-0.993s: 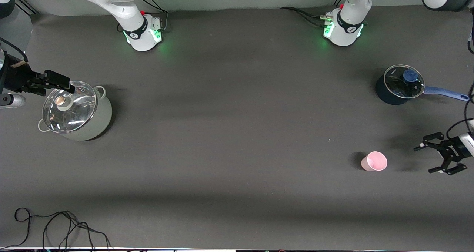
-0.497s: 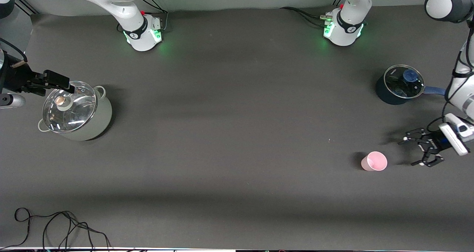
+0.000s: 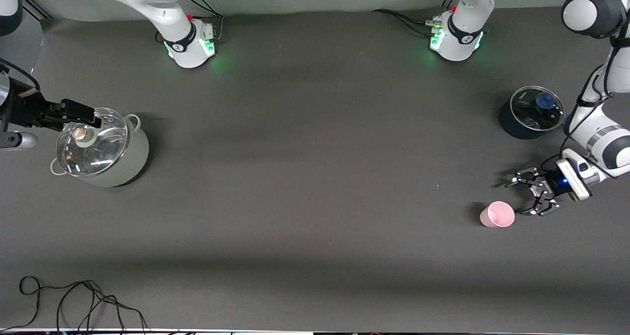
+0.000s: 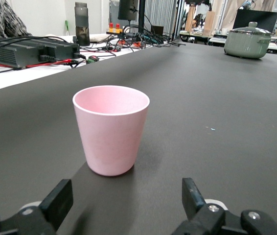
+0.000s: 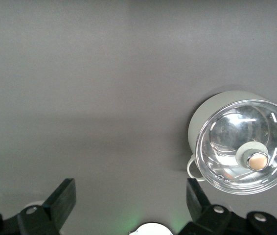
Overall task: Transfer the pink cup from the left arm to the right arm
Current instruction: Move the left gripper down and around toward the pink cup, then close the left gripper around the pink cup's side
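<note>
Standing upright on the table (image 3: pixel 315 177), the pink cup (image 3: pixel 497 214) is sitting apart from the left gripper (image 3: pixel 525 196), which is hovering low just beside it, fingers (image 4: pixel 57 201) spread wide and holding nothing. Right gripper (image 3: pixel 88 115) is waiting over the grey pot (image 3: pixel 101 147), fingers wide.

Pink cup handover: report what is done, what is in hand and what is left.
Done: nothing yet; the small pale-pink plastic cup stands upright on the dark table, untouched. In hand: the left gripper is low beside the cup, jaws open and facing it. Left: grasp, lift, carry across and pass to the right gripper, which waits open over the grey-green lidded pot.
</note>
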You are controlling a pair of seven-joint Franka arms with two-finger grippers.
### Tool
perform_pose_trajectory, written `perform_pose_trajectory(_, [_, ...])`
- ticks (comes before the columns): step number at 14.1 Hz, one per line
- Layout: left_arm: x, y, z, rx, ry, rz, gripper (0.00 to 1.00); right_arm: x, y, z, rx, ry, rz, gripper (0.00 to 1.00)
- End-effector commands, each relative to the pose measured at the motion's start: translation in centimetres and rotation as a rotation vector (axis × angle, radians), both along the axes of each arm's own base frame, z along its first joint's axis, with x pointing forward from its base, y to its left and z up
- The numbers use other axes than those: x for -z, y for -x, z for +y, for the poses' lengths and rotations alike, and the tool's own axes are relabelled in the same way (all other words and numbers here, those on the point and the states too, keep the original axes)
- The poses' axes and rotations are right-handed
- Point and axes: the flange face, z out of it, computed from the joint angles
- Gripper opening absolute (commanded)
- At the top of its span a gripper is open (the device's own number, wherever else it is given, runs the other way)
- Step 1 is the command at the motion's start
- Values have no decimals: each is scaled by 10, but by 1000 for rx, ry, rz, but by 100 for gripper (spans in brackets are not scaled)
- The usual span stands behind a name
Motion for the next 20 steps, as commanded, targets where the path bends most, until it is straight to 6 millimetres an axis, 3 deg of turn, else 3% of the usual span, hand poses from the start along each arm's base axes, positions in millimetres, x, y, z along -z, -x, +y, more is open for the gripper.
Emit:
perform_pose_trajectory(1, [7,-9,-26,-9,40,-33,99,-5,-4,-1,-16,-17,-13,100])
perform_pose_trajectory(5, [13,-23,-51,-44,24,-44,99,-3,-5,-5,-12,-12,-8,100])
perform_pose_trajectory(7, [19,-23,-53,-52,14,-58,99,-2,-4,-16,3,-8,-2,100])
perform_pose_trajectory(11, [28,-23,-55,-66,18,-93,96,-2,-4,-16,3,-8,-4,100])
perform_pose_trajectory(14, [28,-23,-54,-71,7,-93,73,0,-6,-11,-4,-12,-5,100])
perform_pose_trajectory(16, [28,-23,-54,-73,7,-93,48,0,-6,-12,-2,-12,-4,100])
perform_pose_trajectory(20, [25,-25,-53,-85,11,-96,47,0,-6,-12,-2,-12,-4,100])
